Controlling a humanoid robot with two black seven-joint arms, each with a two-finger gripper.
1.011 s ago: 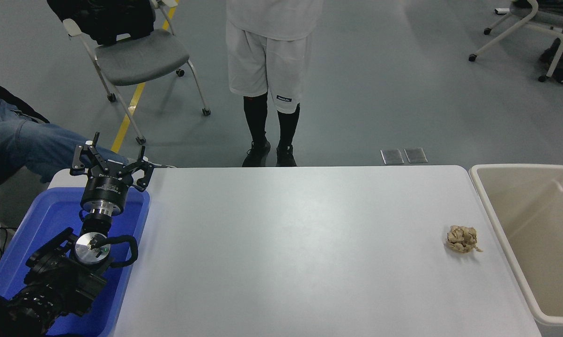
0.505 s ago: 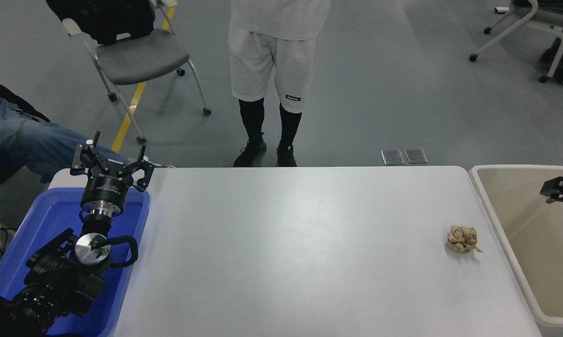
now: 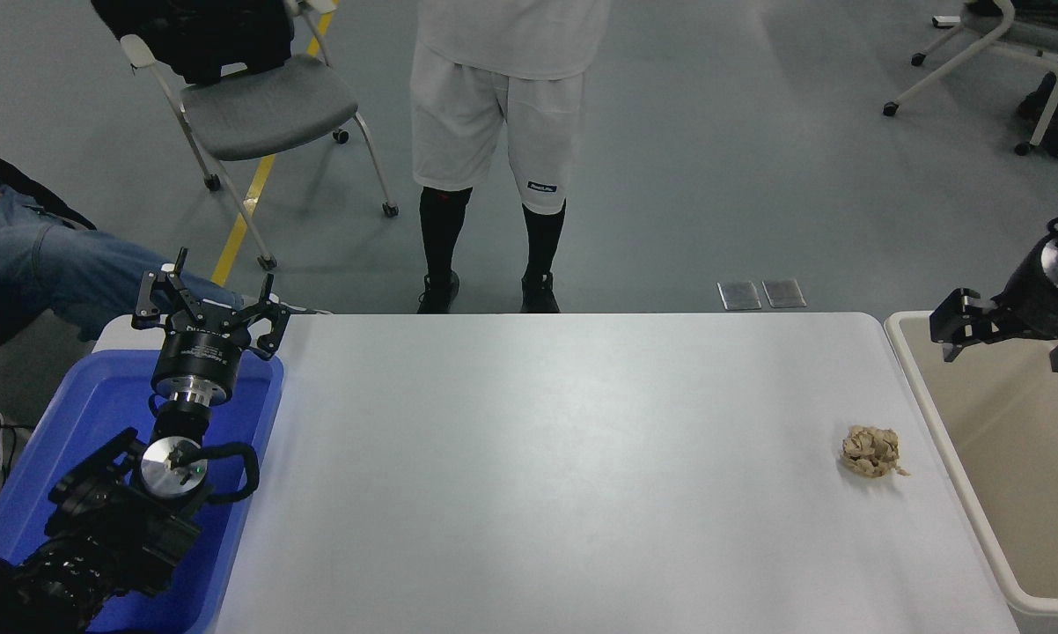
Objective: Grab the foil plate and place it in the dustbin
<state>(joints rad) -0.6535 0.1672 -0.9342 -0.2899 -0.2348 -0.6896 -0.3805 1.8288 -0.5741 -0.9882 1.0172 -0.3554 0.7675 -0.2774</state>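
- Foil plate: none can be made out on the table (image 3: 564, 458) or in the part of the dustbin (image 3: 912, 352) that is shown.
- Dustbin: a beige bin with a thick rounded rim is set against the table's right end; only part of its tan interior is shown, the rest being cut off by the picture's edge.
- Right claw (image 3: 953, 326): it is held above the dustbin's far left corner, reaching in from the right edge; nothing is gripped in it, and its fingers are spread wide open.
- Left claw (image 3: 208, 304): it is parked at the lower left above the far end of a blue tub (image 3: 247, 458), with its fingers spread apart and nothing held between them.
- Paper wad (image 3: 870, 451): a small crumpled tan wad is seen lying on the table near its right edge, close to the dustbin but apart from it.
- Person (image 3: 494, 114): someone in white shorts and black socks is seen standing at the table's far side.
- Chair (image 3: 256, 106): a grey-seated chair is placed on the floor beyond the table's left part.
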